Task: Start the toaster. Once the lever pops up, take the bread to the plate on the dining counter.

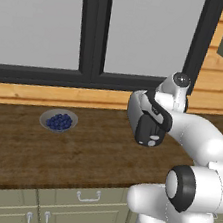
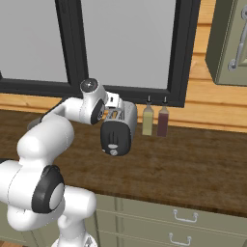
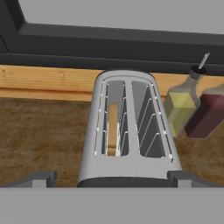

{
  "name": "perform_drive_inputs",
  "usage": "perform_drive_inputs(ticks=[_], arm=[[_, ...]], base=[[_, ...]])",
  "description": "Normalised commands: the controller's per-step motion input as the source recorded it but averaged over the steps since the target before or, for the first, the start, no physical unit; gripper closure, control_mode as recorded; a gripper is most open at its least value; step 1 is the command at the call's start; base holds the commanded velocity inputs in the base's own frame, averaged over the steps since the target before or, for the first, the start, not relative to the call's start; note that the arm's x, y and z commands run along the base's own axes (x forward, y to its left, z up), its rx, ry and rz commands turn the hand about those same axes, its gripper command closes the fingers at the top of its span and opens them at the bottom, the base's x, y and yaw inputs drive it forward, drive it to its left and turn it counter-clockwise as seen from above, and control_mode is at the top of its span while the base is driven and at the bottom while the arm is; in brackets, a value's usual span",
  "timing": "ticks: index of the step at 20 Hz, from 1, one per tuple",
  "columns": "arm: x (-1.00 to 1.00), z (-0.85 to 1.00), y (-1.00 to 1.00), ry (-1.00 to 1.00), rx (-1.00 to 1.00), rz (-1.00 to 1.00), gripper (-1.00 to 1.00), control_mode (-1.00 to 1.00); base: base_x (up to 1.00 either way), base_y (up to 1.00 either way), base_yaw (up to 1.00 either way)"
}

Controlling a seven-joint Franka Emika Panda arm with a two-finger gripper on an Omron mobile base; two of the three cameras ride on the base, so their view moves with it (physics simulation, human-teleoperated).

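I see the small silver-white toaster (image 3: pixel 129 131) standing end-on to me on the dark wood worktop (image 1: pixel 17 145), black end face forward, so its lever is reachable from my side. The tan-brown bread slice (image 3: pixel 112 127) sits down in the left slot, waiting to toast. My two-finger gripper (image 3: pixel 112 178) hovers just above the near end, jaws spread fully, empty. Two bottles (image 3: pixel 192 109) stand at two o'clock.
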Motion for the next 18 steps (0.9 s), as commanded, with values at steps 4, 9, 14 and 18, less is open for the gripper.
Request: perform_drive_inputs(ticks=[4, 9, 14, 18], arm=[[0.0, 0.0, 0.0, 0.0, 0.0, 0.0, -1.0, -1.0], [0.0, 0.0, 0.0, 0.0, 0.0, 0.0, -1.0, -1.0], [0.0, 0.0, 0.0, 0.0, 0.0, 0.0, -1.0, -1.0], [0.0, 0.0, 0.0, 0.0, 0.0, 0.0, -1.0, -1.0]], base=[[0.0, 0.0, 0.0], [0.0, 0.0, 0.0], [0.0, 0.0, 0.0], [0.0, 0.0, 0.0]])
